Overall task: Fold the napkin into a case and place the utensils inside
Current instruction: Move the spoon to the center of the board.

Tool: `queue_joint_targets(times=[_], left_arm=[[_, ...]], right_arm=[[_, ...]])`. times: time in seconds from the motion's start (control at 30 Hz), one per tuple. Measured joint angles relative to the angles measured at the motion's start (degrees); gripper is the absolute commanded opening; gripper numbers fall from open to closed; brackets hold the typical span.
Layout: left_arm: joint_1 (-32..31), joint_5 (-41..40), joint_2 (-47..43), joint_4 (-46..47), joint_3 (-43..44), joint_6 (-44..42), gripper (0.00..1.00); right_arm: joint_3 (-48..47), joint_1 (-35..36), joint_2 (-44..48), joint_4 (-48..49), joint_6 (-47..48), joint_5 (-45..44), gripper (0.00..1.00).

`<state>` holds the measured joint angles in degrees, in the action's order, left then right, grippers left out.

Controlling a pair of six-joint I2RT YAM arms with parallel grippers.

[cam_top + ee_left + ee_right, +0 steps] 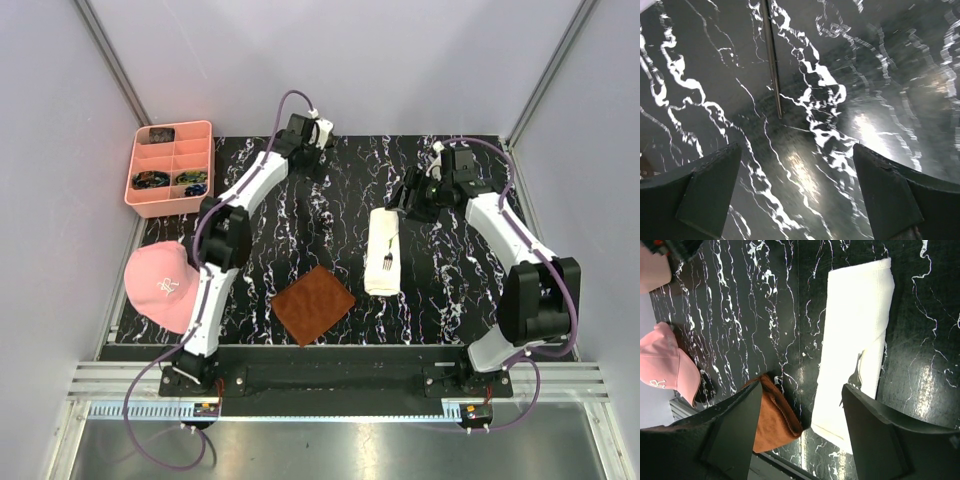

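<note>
The napkin is folded into a narrow cream-white case (383, 250) lying lengthwise right of the table's middle; it also shows in the right wrist view (855, 335). The grey fork (386, 262) has its tines sticking out of a fold near the case's front end, also seen in the right wrist view (856, 376). The dark spoon shows only its thin handle, in the left wrist view. My right gripper (404, 203) hovers open and empty above the case's far end (802, 432). My left gripper (318, 140) is open and empty over the marble at the back (797, 185).
A brown textured mat (313, 304) lies left of the case near the front, also in the right wrist view (772, 415). A pink compartment tray (205, 160) stands at back left. A pink cap (160, 283) lies at the left edge.
</note>
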<state>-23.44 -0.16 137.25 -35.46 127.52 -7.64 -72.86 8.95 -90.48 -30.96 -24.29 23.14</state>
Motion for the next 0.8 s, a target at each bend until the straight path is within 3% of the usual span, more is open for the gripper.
queue_joint_targets(times=[0.13, 0.27, 0.37, 0.5, 0.73, 0.8], left_arm=[[1.33, 1.75, 6.25, -3.23, 7.19, -1.95, 0.98], [2.27, 2.01, 8.98, -4.66, 10.05, -1.68, 0.91], [3.21, 2.14, 9.16, -4.94, 9.77, 0.42, 0.86], [4.42, 3.76, 4.39, -0.2, 0.07, 5.77, 0.84], [8.85, 6.51, -9.05, 6.54, -15.98, 18.49, 0.73], [10.67, 7.76, -13.81, 10.21, -20.74, 23.96, 0.65]], right_arm=[[1.16, 0.0, -0.81, 2.05, 0.09, 0.0, 0.75], [1.2, 0.13, -5.05, 5.07, -0.57, -0.09, 0.75], [-0.17, 0.87, -10.03, 7.32, -1.55, -0.48, 0.69], [-8.98, 3.04, -21.27, 11.98, -4.2, 0.52, 0.59], [-30.77, 7.28, -39.56, 20.2, -10.6, 2.27, 0.58], [-38.45, 8.68, -45.16, 22.43, -12.37, 2.67, 0.56]])
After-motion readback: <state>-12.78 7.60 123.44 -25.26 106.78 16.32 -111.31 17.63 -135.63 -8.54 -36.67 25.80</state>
